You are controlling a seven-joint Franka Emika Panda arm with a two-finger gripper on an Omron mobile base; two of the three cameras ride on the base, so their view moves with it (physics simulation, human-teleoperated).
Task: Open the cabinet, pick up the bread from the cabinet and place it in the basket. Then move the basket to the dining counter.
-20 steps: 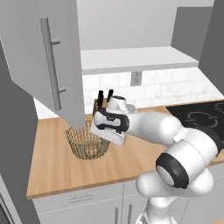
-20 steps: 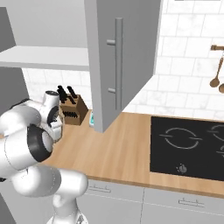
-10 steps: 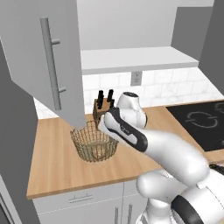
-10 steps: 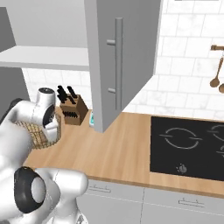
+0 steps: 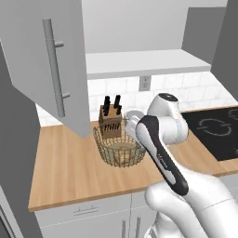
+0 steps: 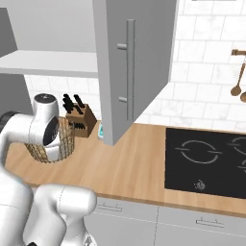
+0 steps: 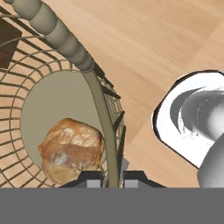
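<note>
Two tasks are done: cabinet point(image 5: 51, 79) open, bread point(image 7: 72, 150) lying in the basket point(image 5: 120, 148). Over the last second the arm has swung round, and the pincer point(image 7: 113, 179) is now clamped shut on the basket's rim, ready to carry it off the worktop point(image 5: 69, 172).

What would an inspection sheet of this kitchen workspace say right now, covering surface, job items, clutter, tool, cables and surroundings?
Surface: light wood counter, bare in front.
Job's things: bread lies on the flat base inside the basket; the basket looks raised off the counter; cabinet doors swung open, shelf bare.
Clutter: knife block behind the basket.
Tool: tool shut on the basket's rim wire.
Cables: nothing seen.
Surroundings: black cooktop to the right, white tiled wall, wooden spoons hanging.
</note>
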